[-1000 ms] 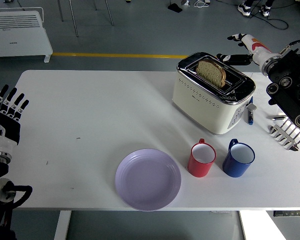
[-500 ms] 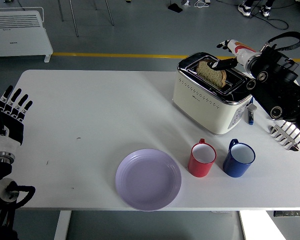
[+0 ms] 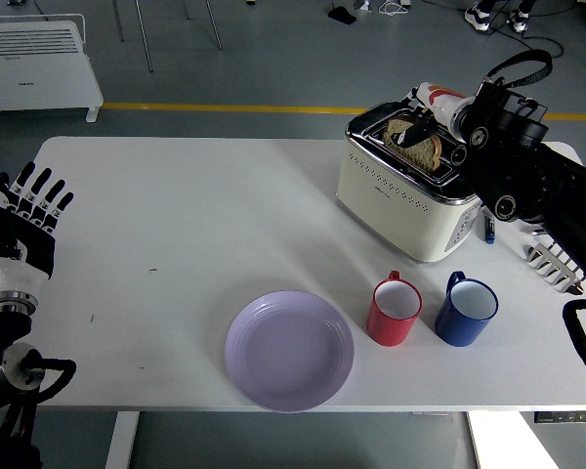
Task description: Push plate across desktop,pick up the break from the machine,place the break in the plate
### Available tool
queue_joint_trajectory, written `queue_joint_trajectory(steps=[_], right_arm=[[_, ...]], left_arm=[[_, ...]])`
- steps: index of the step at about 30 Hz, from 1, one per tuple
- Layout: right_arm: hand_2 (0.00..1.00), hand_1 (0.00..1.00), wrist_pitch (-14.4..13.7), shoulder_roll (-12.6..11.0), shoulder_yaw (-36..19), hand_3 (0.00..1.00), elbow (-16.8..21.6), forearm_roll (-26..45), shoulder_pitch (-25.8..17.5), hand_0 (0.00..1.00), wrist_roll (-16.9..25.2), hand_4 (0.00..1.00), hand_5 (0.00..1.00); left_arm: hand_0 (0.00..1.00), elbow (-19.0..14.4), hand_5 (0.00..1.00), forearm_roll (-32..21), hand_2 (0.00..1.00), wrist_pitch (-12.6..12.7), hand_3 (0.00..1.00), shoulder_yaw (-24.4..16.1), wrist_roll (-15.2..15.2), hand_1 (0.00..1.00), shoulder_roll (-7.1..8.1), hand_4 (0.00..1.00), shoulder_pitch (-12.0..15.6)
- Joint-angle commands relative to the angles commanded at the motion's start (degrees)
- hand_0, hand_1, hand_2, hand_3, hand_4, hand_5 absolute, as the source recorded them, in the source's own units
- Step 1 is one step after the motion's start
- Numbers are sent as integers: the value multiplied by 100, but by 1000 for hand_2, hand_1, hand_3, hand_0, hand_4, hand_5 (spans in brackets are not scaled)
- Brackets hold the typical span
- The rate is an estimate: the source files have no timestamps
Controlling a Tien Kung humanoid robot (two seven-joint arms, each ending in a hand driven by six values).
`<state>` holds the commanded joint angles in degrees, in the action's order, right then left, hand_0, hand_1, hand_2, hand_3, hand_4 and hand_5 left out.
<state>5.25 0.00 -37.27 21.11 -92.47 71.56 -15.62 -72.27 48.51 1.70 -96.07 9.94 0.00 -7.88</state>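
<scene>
Standing upright in toaster (image 3: 413, 182): bread (image 3: 416, 145)

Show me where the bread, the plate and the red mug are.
bread (image 3: 420, 149), head view, on its cut face.
plate (image 3: 289, 350), head view, on its bare middle.
red mug (image 3: 393, 321), head view, on its outer wall.

Table (image 3: 176, 215) white. Plate (image 3: 289, 350) pale lilac, plain. Toaster (image 3: 410, 191) cream with chrome top, dotted band along side. Bread (image 3: 417, 145) brown crust, tan crumb. Mug (image 3: 395, 311) red, white inside. Second mug (image 3: 466, 310) dark blue, white inside. Both arms black; left hand (image 3: 24, 230) black, white finger joints.
</scene>
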Motion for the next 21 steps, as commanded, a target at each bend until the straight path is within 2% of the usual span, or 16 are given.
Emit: queue_joint_trajectory(steps=[3,4,9,10,21], right_arm=[[654,703,16,0,84,793,-128,80,73,730,-58,726,312],[631,673,18,0,110,778,-153,97,89,692,-70,717,322],[631,673,-3,0,221,778,-354,240,172,692,-142,717,322],[590,629,-14,0,215,763,-388,259,178,608,-152,720,335],[581,613,16,0,405,752,-540,699,190,587,-148,722,328]], left_arm=[[777,7,998,8,864,0,870,38,8,806,0,584,8],[775,9,998,8,863,0,869,44,9,805,0,584,10],[775,13,998,11,863,-4,869,69,17,805,0,584,3],[774,12,998,11,863,-5,866,82,20,806,0,585,-7],[774,39,998,41,863,-1,864,124,30,804,0,585,-50]])
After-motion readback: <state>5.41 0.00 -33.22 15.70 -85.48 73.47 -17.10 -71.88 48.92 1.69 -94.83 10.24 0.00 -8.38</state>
